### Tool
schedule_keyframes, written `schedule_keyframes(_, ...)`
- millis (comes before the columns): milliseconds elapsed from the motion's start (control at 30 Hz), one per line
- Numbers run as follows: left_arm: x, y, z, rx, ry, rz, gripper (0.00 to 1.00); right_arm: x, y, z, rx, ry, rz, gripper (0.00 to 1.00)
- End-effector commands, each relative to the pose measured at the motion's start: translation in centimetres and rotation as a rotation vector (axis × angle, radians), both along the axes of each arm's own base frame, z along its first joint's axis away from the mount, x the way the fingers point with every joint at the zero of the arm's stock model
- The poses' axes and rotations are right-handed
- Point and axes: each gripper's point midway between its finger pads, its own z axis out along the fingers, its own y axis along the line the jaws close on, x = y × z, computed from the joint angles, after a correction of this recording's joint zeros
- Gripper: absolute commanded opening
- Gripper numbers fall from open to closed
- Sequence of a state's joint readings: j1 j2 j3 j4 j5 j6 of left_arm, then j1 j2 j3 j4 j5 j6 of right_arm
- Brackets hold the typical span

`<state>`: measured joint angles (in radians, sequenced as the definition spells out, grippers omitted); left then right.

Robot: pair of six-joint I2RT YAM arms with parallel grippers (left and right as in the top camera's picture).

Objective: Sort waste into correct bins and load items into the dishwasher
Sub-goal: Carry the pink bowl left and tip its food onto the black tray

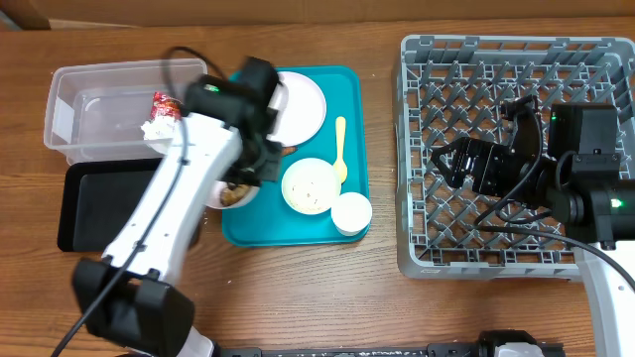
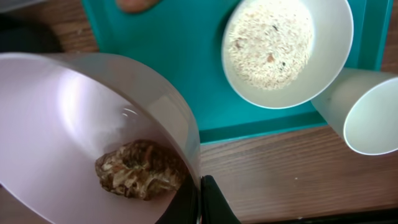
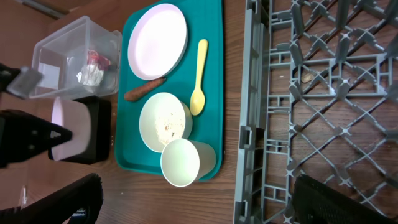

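1. The rim of a white bowl (image 2: pixel 74 106) is clamped in the closed left gripper (image 2: pixel 200 202); a brown food lump (image 2: pixel 140 169) is carried inside.
2. The white bowl is held tilted at the left edge of the teal tray (image 1: pixel 349 119), beside the black tray (image 1: pixel 89 203).
3. The right gripper (image 1: pixel 448 164) is spread wide above the grey dish rack (image 1: pixel 417 59), with nothing gripped.

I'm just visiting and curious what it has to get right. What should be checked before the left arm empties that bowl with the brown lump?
1. Left gripper pinching the bowl by its rim: ok.
2. Lump inside the bowl: ok.
3. Bowl fully above the black tray: not yet.
4. Visible part of the black tray bare: ok.
5. Right gripper out of the way over the rack, open and empty: ok.
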<state>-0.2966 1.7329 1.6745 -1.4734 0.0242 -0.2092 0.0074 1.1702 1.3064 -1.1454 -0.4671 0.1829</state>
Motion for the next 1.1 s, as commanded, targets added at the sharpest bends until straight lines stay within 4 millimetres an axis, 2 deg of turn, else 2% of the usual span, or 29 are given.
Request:
schedule_keyframes(0, -0.3, 2.1, 3.2, -0.121, -0.045, 0.103, 0.04, 0.3, 0.1, 1.1, -0.002, -0.032, 0.003, 1.00)
schedule_keyframes(200, -1.2, 5.0, 6.4, -0.386, -0.096, 0.130, 0.04, 0.3, 0.1, 1.1, -0.002, -0.032, 0.004, 1.00)
schedule_keyframes(433, -0.8, 6.3, 7.3, -0.751, -0.205, 0.068, 0.04, 0.1, 0.1, 0.9, -0.002, -0.021, 0.003, 1.00)
schedule_keyframes(633, -0.6, 9.9, 6.0, -0.950, -0.312, 0.161, 0.04, 0.3, 0.1, 1.1, -0.002, -0.034, 0.004, 1.00)
schedule_keyframes(900, -0.3, 15.1, 2.9, -1.134, -0.393, 0.370, 0.04, 0.3, 0.1, 1.1, -0.002, -0.036, 0.003, 1.00)
schedule_keyframes(1067, -0.1, 16.6, 0.6, -1.247, -0.338, 0.493, 0.04, 0.3, 0.1, 1.1, -0.002, -0.035, 0.004, 1.00)
